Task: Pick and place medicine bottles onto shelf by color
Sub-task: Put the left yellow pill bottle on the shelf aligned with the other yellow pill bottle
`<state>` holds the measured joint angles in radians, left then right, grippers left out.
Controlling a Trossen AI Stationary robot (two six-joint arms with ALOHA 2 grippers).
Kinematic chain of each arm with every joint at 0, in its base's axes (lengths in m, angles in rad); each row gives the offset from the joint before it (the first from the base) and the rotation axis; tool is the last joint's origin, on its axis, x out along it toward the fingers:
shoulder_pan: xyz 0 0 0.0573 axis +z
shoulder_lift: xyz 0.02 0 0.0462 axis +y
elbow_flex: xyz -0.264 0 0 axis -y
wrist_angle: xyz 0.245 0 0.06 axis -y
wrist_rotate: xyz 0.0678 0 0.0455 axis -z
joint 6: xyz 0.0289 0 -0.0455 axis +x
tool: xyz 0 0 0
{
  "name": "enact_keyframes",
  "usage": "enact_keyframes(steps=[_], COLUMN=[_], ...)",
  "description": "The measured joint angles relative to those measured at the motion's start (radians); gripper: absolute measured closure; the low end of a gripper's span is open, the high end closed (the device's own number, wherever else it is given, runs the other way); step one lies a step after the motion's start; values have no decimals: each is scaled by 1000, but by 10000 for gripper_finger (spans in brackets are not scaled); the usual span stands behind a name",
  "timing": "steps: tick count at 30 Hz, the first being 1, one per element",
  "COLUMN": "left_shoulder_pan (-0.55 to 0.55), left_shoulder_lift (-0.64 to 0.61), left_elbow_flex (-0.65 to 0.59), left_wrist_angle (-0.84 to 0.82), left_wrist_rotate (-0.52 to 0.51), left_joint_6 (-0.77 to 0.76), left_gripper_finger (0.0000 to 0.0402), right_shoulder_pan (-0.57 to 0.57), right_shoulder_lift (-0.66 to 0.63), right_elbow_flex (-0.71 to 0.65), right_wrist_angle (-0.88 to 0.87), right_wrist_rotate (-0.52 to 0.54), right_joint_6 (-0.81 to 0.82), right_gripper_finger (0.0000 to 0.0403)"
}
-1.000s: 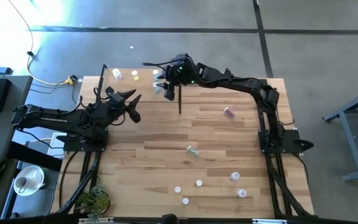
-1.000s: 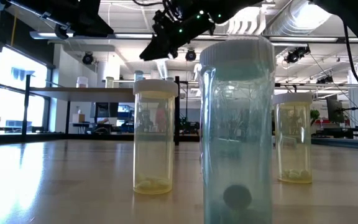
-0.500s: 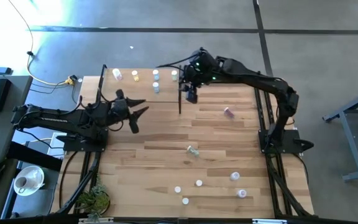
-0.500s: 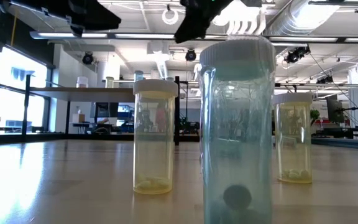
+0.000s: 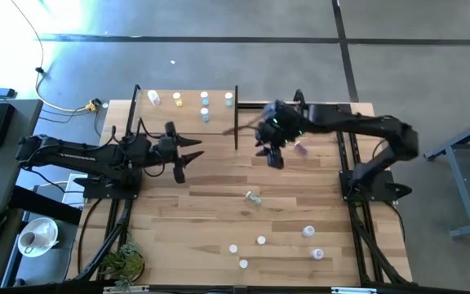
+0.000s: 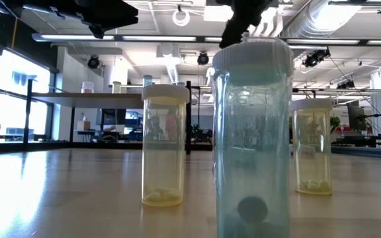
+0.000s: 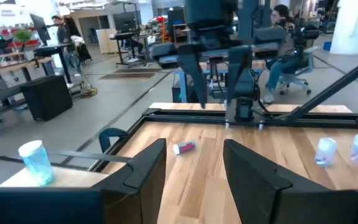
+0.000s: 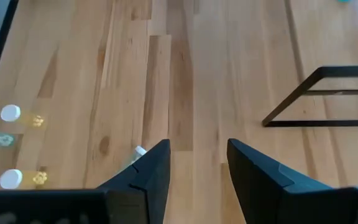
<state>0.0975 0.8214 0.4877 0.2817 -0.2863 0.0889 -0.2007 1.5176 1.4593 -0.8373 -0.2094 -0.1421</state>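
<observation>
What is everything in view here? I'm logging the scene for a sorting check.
table: one, wood planks
shelf: one, light wood with black posts, far edge
shelf bottles: five, pale tints, upright
pink bottle: one, lying right of centre
green bottle: one, lying mid-table
front bottles: five, pale caps, near edge
plant: one, green, near-left corner
left gripper: open, empty, left of centre
right gripper: open, empty, beside pink bottle

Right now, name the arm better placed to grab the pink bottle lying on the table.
Right. The right gripper, open and empty, hovers just beside the pink bottle; the left gripper sits farther across the table.
</observation>
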Motion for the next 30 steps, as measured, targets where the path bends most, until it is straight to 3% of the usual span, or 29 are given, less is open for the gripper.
enact_keyframes(steps=[8,14,20,30], left_shoulder_pan=[0,-6,-71,-195], left_shoulder_lift=[92,174,315,542], left_elbow_flex=[0,0,0,27], left_wrist_angle=[187,218,257,334], left_wrist_rotate=[152,269,286,288], left_joint_6=[18,-82,-112,-85], left_gripper_finger=[207,186,190,197], right_shoulder_pan=[148,252,335,410], right_shoulder_lift=[-233,-338,-370,-367], right_elbow_flex=[-342,-504,-590,-593], right_wrist_angle=[253,400,496,500], right_wrist_rotate=[139,247,387,642], right_joint_6=[156,233,251,296], right_gripper_finger=[252,252,252,252])
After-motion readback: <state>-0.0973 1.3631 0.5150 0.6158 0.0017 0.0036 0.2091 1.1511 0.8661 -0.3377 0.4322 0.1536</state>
